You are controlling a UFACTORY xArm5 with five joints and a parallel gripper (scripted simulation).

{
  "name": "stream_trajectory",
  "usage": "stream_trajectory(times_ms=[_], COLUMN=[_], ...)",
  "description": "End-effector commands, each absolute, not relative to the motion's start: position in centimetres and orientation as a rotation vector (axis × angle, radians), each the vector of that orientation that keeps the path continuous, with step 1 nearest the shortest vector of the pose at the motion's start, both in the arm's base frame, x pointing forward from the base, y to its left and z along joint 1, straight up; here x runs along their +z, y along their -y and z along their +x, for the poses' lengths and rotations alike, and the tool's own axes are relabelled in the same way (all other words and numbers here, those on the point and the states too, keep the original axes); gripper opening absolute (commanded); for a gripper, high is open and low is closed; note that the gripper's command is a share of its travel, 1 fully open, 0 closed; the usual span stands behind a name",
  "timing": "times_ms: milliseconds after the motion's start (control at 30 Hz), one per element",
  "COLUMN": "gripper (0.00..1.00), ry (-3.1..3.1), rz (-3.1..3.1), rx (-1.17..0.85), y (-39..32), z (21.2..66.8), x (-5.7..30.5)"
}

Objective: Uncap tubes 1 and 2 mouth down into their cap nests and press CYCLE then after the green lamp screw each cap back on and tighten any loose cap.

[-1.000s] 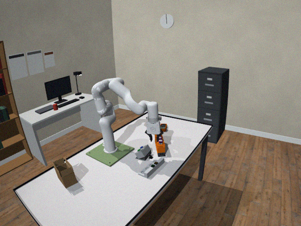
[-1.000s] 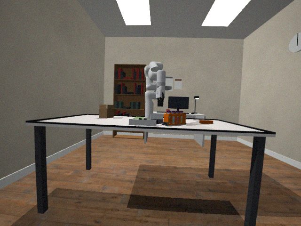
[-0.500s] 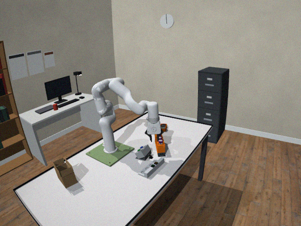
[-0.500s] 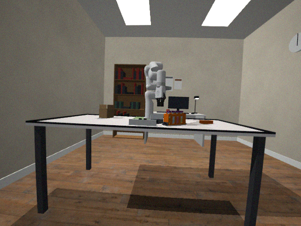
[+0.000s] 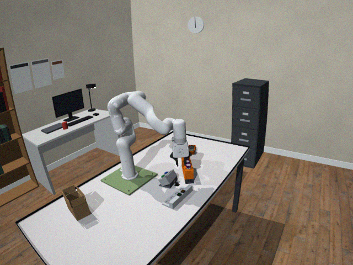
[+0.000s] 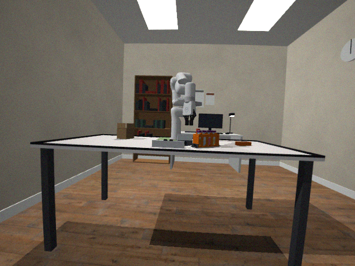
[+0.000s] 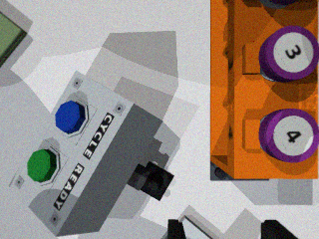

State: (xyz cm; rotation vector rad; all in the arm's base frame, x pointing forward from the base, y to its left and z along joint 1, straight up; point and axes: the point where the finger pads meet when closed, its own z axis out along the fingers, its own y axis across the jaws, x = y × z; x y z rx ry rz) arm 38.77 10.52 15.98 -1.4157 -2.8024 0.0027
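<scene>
The orange decapping station (image 5: 187, 172) (image 6: 204, 140) (image 7: 239, 100) stands on the white table. In the wrist view its purple caps 3 (image 7: 289, 52) and 4 (image 7: 291, 135) sit on their tubes, and the edge of another purple cap (image 7: 284, 1) shows at the top. The grey key housing (image 5: 168, 178) (image 7: 100, 164) lies left of it, with the blue CYCLE key (image 7: 70, 116) and the green READY key (image 7: 41, 164), both unlit. My gripper (image 5: 176, 160) (image 6: 189, 121) (image 7: 224, 231) hangs above the gap between housing and station, fingers partly apart and empty. The grey cap tray (image 5: 171, 202) (image 6: 160, 143) lies nearer the table's edge.
A small orange tray (image 5: 192, 148) (image 6: 243, 143) lies beyond the station. A cardboard box (image 5: 76, 201) (image 6: 125, 130) stands far off towards the table's other end. The arm's base stands on a green plate (image 5: 133, 184).
</scene>
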Motion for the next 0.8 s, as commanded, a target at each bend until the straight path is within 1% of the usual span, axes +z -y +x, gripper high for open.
stream_trajectory(times_ms=[0, 133, 167, 567, 700, 767], gripper=[0.46, 0.46, 0.46, 0.46, 0.46, 0.46], ry=[2.614, 2.561, 2.481, 2.062, 2.058, 2.058], rz=[-1.753, -1.83, -1.937, -2.379, -2.383, -2.383], rx=[0.006, 0.005, 0.005, 0.003, 0.003, 0.003], y=[-12.9, -13.6, -14.4, -18.7, -19.5, -21.0], z=[37.9, 37.6, 37.3, 35.5, 35.1, 34.5], x=[16.1, 16.1, 16.1, 16.1, 16.1, 16.0])
